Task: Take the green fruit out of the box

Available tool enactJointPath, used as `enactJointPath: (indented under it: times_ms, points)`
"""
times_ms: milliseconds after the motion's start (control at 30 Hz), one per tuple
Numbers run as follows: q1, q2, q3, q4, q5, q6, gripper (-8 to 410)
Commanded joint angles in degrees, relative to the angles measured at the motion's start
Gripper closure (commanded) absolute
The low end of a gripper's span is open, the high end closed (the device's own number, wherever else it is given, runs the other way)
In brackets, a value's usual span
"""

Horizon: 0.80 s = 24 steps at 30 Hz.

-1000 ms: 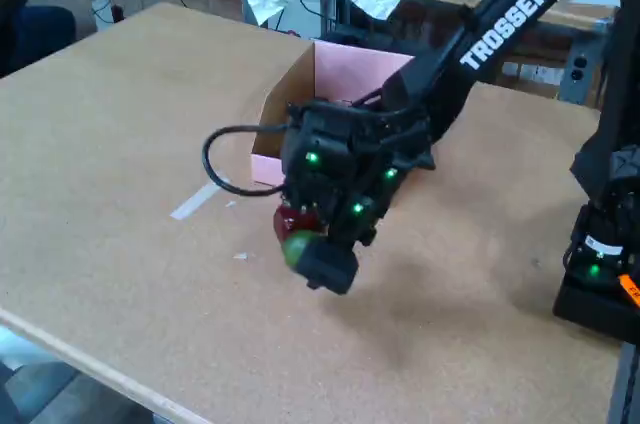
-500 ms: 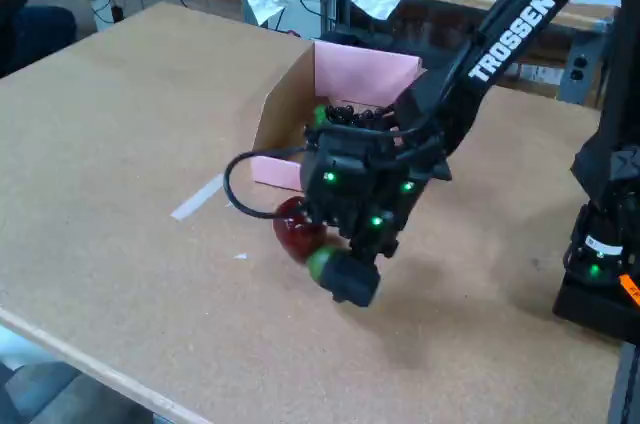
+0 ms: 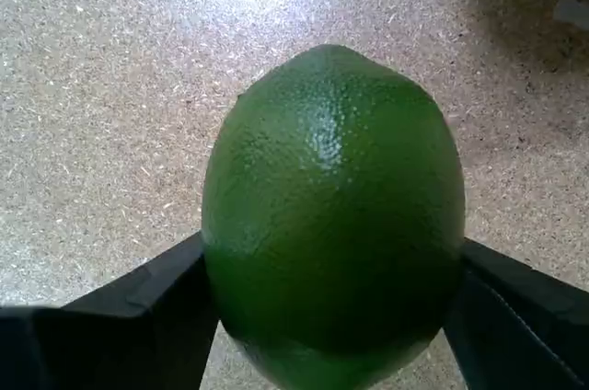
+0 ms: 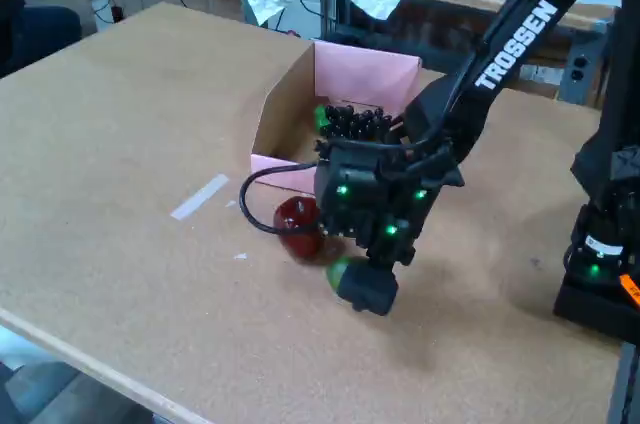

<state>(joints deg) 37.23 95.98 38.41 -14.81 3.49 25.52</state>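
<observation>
Green fruit (image 3: 333, 215): pinched between the two dark fingers (image 3: 138, 312) at bottom of wrist view, speckled board beneath; in fixed view a small green patch (image 4: 337, 268) at lower centre, already clear of the box.
Gripper (image 4: 362, 286): clamped on both flanks of the fruit, hanging low over the bench (image 4: 120, 164), just right of the red apple (image 4: 297, 226) in fixed view.
Box (image 4: 365, 74): pink, upper centre of fixed view, well behind the gripper; black grapes (image 4: 355, 122) inside.
Step in hand: probably setting the fruit down outside the box.
Doing it well: lower until skin meets the board, then spread the fingers slowly; round shape likely to roll.
Risk: apple close on the arm's right; better to release slightly to the arm's left, away from it.
Height above board: cannot tell whether touching.
</observation>
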Motion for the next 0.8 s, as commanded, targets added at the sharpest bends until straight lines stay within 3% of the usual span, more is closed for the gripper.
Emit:
enactJointPath:
  times_ms: [0,400,767]
  points:
    - [0.02,0.02,0.02,1.05,-0.07,0.35,233]
    - [0.02,0.02,0.02,1.31,1.55,3.45,130]
    - [0.02,0.02,-0.35,1.27,2.43,6.86,96]
